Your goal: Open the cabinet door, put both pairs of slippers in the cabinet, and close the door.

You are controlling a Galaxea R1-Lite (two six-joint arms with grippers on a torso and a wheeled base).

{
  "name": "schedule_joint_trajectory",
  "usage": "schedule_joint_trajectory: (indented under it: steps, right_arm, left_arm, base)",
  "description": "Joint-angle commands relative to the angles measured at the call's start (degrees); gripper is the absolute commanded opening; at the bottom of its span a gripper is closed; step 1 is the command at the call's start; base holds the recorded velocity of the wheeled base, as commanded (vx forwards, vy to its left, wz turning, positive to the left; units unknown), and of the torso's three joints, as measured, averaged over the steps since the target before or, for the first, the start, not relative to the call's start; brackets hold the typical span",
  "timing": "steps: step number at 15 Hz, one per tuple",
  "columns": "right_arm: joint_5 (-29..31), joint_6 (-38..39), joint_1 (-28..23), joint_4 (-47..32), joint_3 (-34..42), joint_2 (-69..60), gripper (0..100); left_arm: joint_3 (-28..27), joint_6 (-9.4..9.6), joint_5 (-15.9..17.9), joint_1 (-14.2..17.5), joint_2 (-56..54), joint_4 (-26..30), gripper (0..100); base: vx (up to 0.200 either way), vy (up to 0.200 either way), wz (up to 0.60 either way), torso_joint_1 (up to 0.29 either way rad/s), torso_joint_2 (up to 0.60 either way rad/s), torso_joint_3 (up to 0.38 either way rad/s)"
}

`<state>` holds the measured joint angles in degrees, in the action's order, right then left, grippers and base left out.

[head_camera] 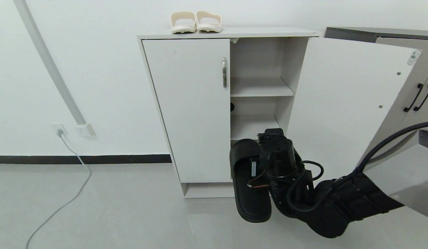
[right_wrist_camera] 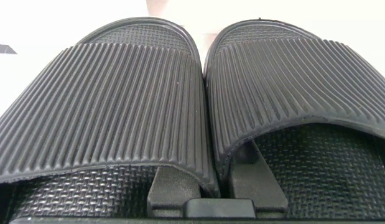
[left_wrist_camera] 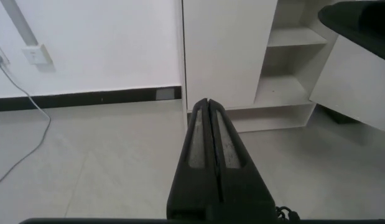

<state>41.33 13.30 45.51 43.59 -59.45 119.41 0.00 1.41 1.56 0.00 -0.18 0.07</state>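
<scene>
1. The left claw (left_wrist_camera: 208,109) is hovering low over the grey tiled floor (head_camera: 113,207), clenched flat on itself and carrying nothing.
2. The right claw (right_wrist_camera: 208,186) is grasping the pair of black slippers (head_camera: 250,193). Its fingers (right_wrist_camera: 257,180) are reaching under the ribbed straps and pinching the two inner sides together.
3. The black slippers are hanging just in front of the cabinet's open right half, level with its lowest shelf.
4. A small white label (head_camera: 253,168) is showing beside the claw, its print too small to read.
5. The white cabinet (head_camera: 269,33) is standing with its right door (head_camera: 338,103) swung wide, baring the shelves (head_camera: 259,91). Its left door (head_camera: 189,110), with a metal handle (head_camera: 224,72), is sitting closed.
6. The cream slippers (head_camera: 196,22) are resting side by side on the cabinet's top.
7. A cable is running from a wall socket (head_camera: 58,131) down to the floor.
</scene>
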Motion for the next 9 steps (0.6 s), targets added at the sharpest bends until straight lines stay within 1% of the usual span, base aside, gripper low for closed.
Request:
schedule_joint_trajectory:
  steps: [1,6,9]
  right_arm:
    - [1.7,1.0,0.5,-1.5,-4.3,3.6,0]
    - [2.0,1.1,0.5,-1.2,-4.4,6.3,0]
    - [2.0,1.2,0.3,-1.1,-4.5,6.8,0]
  left_arm:
    - [0.0,-0.01,0.0,0.1,0.2,0.0,0]
    - [0.0,-0.01,0.0,0.1,0.2,0.0,0]
    - [0.0,-0.01,0.0,0.0,0.2,0.0,0]
  base:
    - [0.000,-0.200,0.00,0.007,0.00,-0.002]
    - [0.000,-0.200,0.00,0.001,0.00,0.000]
    - [0.000,0.000,0.00,0.000,0.00,0.000]
